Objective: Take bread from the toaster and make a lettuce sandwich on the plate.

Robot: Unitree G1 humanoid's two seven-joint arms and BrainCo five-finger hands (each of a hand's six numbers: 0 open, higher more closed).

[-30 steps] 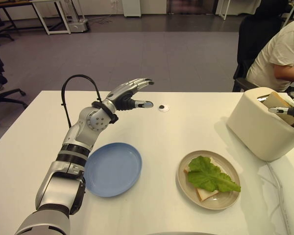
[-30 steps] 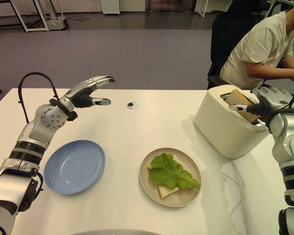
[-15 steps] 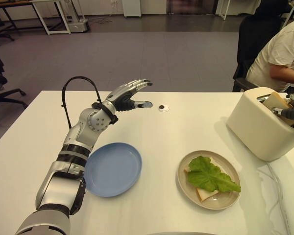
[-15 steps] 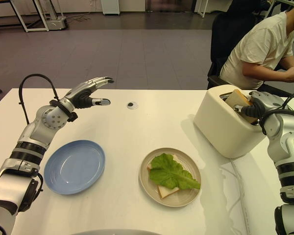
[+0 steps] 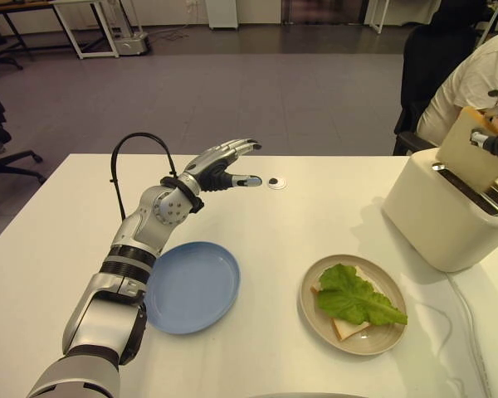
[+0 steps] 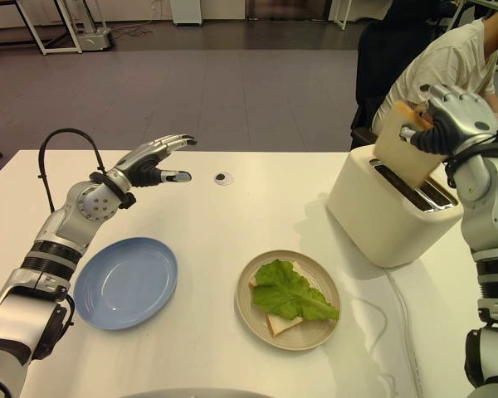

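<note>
Right robot hand (image 6: 450,123) grips a bread slice (image 6: 405,153) above the toaster (image 6: 382,220) at the right edge of the surface (image 6: 224,224). Left robot hand (image 6: 153,163) hovers near the far edge, fingers extended, empty. Plate (image 6: 290,254) near the front edge carries lettuce (image 6: 289,292) on a lower slice (image 6: 280,324)

Right hand (image 6: 450,116) has lifted bread slice (image 6: 405,149) from toaster (image 6: 382,220)

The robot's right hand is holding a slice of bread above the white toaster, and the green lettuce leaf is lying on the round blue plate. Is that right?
Not quite. In the right eye view the green lettuce leaf lies on the round beige plate, not on the blue plate. The right hand does hold a slice of bread above the white toaster.
</note>
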